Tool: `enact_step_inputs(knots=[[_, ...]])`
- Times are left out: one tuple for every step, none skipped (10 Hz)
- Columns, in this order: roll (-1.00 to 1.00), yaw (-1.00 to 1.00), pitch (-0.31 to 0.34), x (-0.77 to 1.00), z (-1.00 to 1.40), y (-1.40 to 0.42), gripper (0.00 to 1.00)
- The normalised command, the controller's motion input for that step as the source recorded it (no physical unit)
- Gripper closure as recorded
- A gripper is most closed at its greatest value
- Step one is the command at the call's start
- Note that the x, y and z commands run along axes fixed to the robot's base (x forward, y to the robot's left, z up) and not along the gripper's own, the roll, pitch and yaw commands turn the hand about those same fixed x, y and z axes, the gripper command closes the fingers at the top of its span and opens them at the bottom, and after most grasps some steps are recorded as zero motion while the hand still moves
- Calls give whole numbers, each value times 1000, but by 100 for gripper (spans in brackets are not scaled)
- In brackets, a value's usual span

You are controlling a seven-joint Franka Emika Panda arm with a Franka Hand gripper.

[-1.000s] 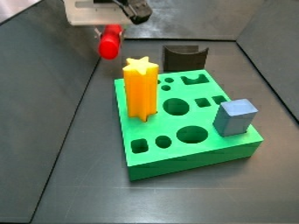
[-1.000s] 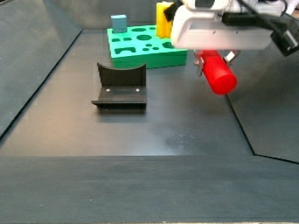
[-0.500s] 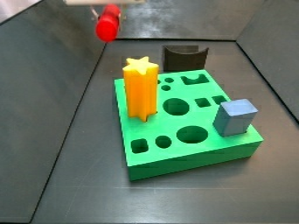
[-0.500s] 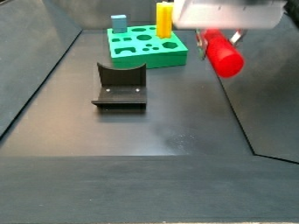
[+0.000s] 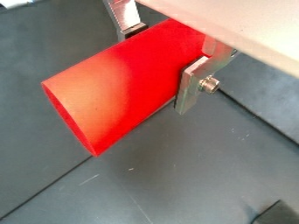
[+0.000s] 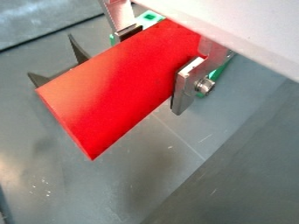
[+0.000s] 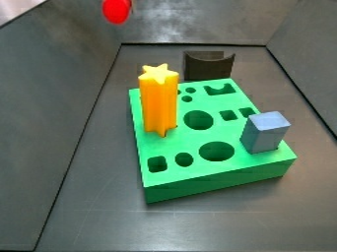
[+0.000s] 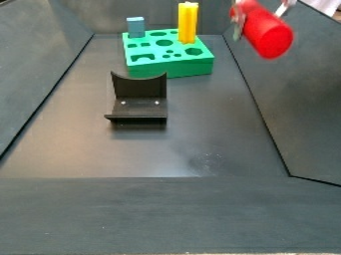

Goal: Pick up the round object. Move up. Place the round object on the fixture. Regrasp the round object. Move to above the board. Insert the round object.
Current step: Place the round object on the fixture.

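Red round object (image 5: 117, 87) is squeezed tight in the gripper (image 5: 158, 54), high above the green board (image 8: 167, 54)

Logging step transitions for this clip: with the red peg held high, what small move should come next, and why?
Probably a traverse toward the fixture, then down. The end effector is shut on the round object, which hangs well above the floor near the frame's top in both side views. The fixture's curved top is bare, so setting the peg there looks like the next step.

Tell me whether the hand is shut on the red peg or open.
Shut on it. In both wrist views the hand has its silver fingers pressed against the red peg, held high off the floor.
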Motion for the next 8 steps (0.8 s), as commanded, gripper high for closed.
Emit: enact_step_inputs(knots=[[41, -8, 72, 1, 239, 21, 100], [-148, -435, 177, 1000, 8, 8, 100], [-149, -428, 184, 1000, -5, 8, 100], [-152, -295, 182, 1000, -4, 9, 100], [-151, -199, 166, 1000, 1, 7, 100], [-149, -111, 139, 1000, 0, 7, 100], [-150, -87, 132, 1000, 0, 7, 100], [-153, -61, 121, 1000, 2, 7, 100]])
